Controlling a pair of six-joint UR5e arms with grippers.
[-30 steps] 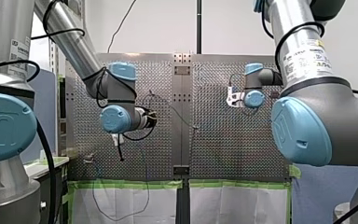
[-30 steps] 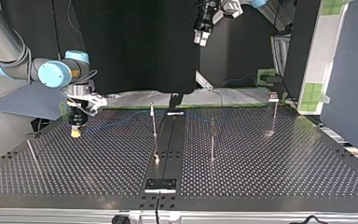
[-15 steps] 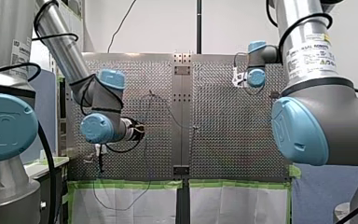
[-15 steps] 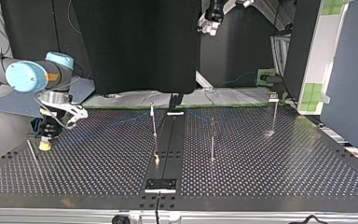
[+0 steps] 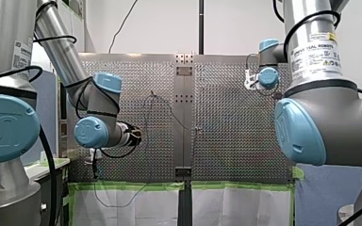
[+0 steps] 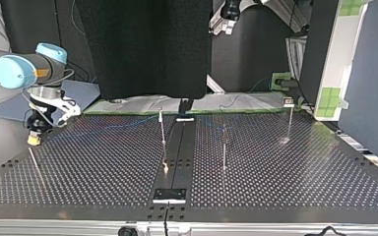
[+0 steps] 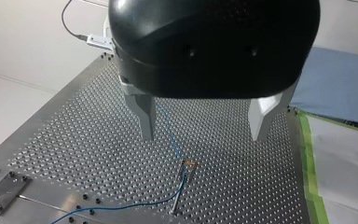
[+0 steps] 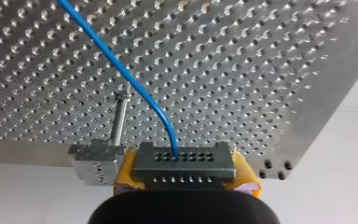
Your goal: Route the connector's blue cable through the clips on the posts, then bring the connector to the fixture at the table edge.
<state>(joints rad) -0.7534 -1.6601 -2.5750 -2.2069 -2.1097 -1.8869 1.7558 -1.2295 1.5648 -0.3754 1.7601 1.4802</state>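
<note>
Risk first: the blue cable point(image 8: 121, 65) leaves the connector point(image 8: 184, 164) in a tight bend and runs off over the table point(image 8: 270, 70). If the last move draws it taut, it could pull out of a clip or twist the connector in the grip. The fixture point(image 8: 93, 163), a metal block on a thin post, sits just beside the connector, and I cannot tell whether they touch. A slightly skewed approach would likely knock the block instead of seating the connector. The right hand point(image 6: 33, 137) is closed on the connector, yellow pads point(image 8: 127, 171) pressed to its two ends and the face with the holes turned away from the table. In the top view that arm comes in at the left, wrist bent down, hand pointing at the table near that side's edge. The left hand point(image 7: 205, 119) hangs high over the table, fingers spread wide and empty. A clip post point(image 7: 186, 168) with the cable running past it lies well below that hand.
</note>
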